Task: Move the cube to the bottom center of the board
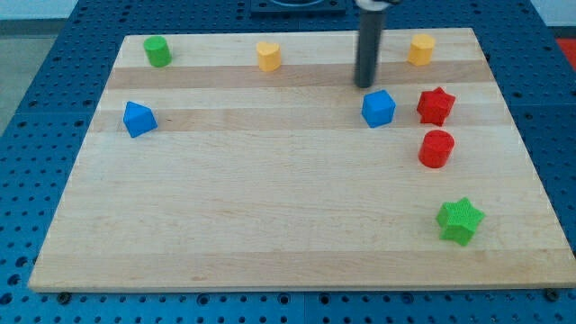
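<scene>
— Tool first: what did we have?

— Camera view: our tool was a bare rod with no jaws to part or close; my tip [364, 85] stood just above the blue cube [379, 108], near the surface's [270, 216] upper right, beside the red star [436, 105].

— And its handling?

— We judged it light, rigid and easily slid; push its top face squarely. Small, glossy, slightly turned.

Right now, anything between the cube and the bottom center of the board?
Nothing visible. My tip sits just above the blue cube, toward the view's top. The board from the cube down-left to bottom center is bare; the red cylinder and green star lie off to the right.
</scene>
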Controlling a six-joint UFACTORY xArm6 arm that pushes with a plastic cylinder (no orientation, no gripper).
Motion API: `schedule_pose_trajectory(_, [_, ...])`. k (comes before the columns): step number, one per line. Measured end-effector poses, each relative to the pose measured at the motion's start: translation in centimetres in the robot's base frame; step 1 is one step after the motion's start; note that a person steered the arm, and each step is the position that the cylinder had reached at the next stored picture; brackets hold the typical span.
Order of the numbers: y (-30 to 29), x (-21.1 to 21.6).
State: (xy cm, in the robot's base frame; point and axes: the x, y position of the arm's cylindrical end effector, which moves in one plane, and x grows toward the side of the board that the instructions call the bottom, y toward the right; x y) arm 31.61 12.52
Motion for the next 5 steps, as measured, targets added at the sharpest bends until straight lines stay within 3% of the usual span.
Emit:
schedule_pose_trajectory(1, [0.4, 3.4])
schedule_pose_trajectory(2, [-4.2, 6.4])
schedule_pose_trajectory(4, [-6.0, 6.4])
schedule_pose_trajectory(5, [-5.0, 4.1])
